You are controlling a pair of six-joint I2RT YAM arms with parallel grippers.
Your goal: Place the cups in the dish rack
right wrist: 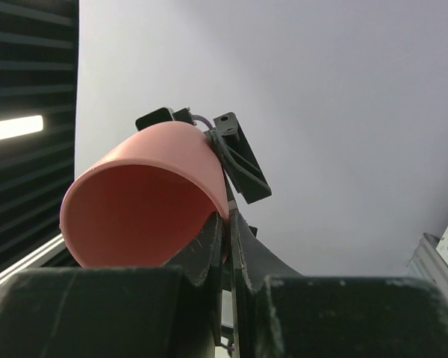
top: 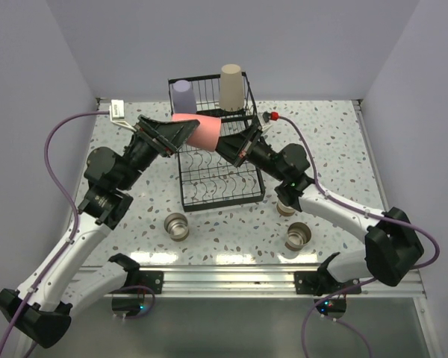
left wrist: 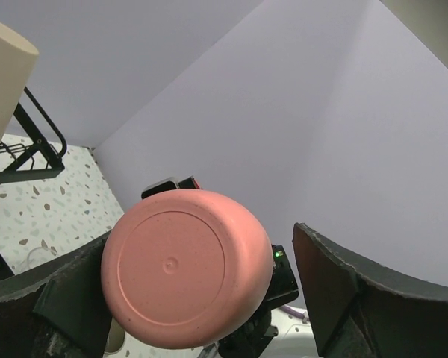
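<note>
Over the rack: cup aloft

Red-pink cup (top: 203, 133) lies sideways above dish rack (top: 209, 195). Right gripper (right wrist: 228, 224) pinches its rim wall; left gripper (top: 184, 133) gapes round the base (contact unclear). Likely light, stiff, slick: grasp across the body.

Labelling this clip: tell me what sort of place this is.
Probably a robot test cell, not a kitchen: plain walls box in a speckled table, a metal rail anchors the left arm and right arm, and the dish rack looks like a prop.
</note>
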